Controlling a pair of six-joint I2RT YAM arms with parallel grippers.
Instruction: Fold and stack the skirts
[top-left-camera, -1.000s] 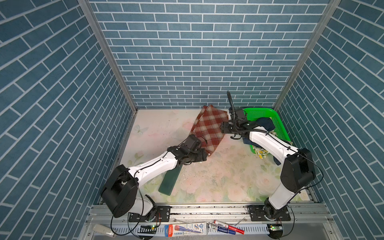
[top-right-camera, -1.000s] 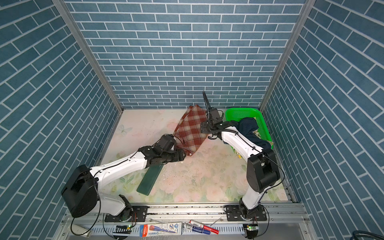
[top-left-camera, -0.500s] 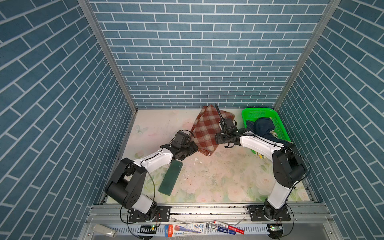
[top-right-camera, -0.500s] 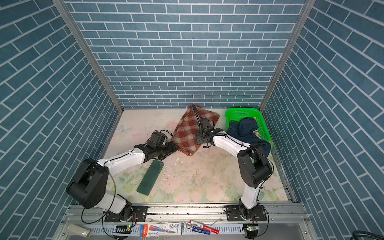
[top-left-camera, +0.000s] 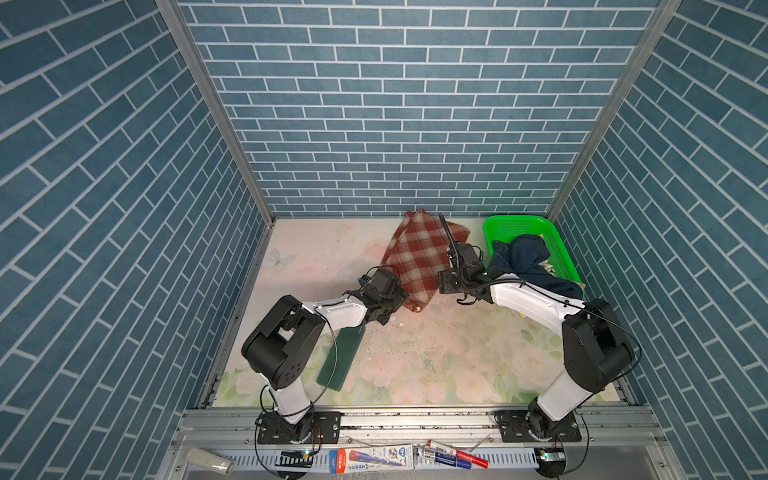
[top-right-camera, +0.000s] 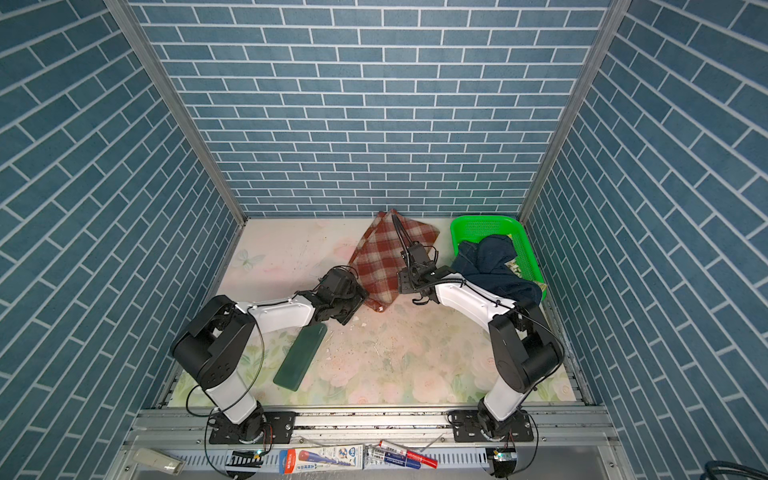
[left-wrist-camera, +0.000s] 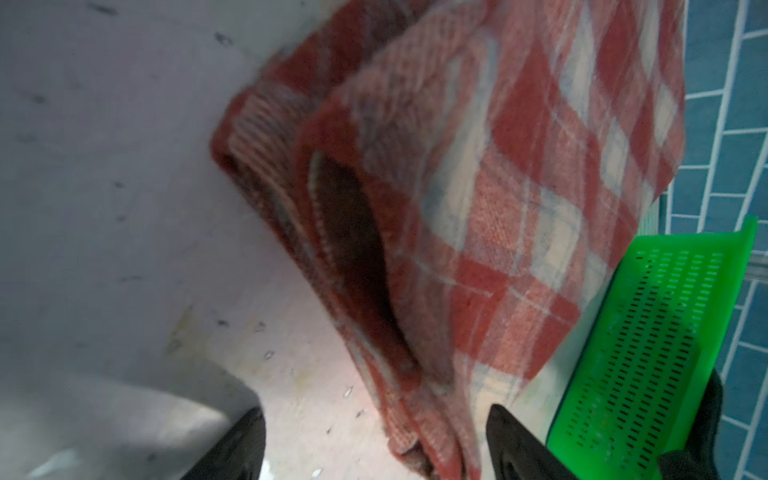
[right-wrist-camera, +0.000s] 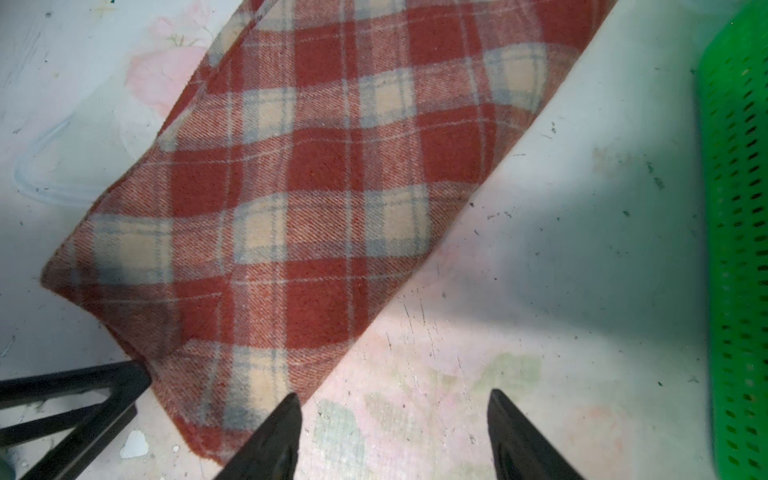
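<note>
Brick walls (top-left-camera: 395, 104) enclose floral tabletop (top-left-camera: 436, 353) bearing plaid skirt (top-left-camera: 419, 257).

rust-red and cream plaid skirt (right-wrist-camera: 291, 208): fuzzy woven twill cloth, matt | bright green mesh basket (left-wrist-camera: 648, 332): smooth glossy perforated plastic | floral-printed tabletop (right-wrist-camera: 540, 270): smooth, matt, scuffed

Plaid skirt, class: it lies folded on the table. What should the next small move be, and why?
Probably bring the right gripper to the plaid skirt's edge to fold it smaller. The plaid skirt lies folded on the table, the right gripper's jaws stand open by the plaid skirt's edge, and the denim skirt sits bunched in the basket beside that arm.
</note>
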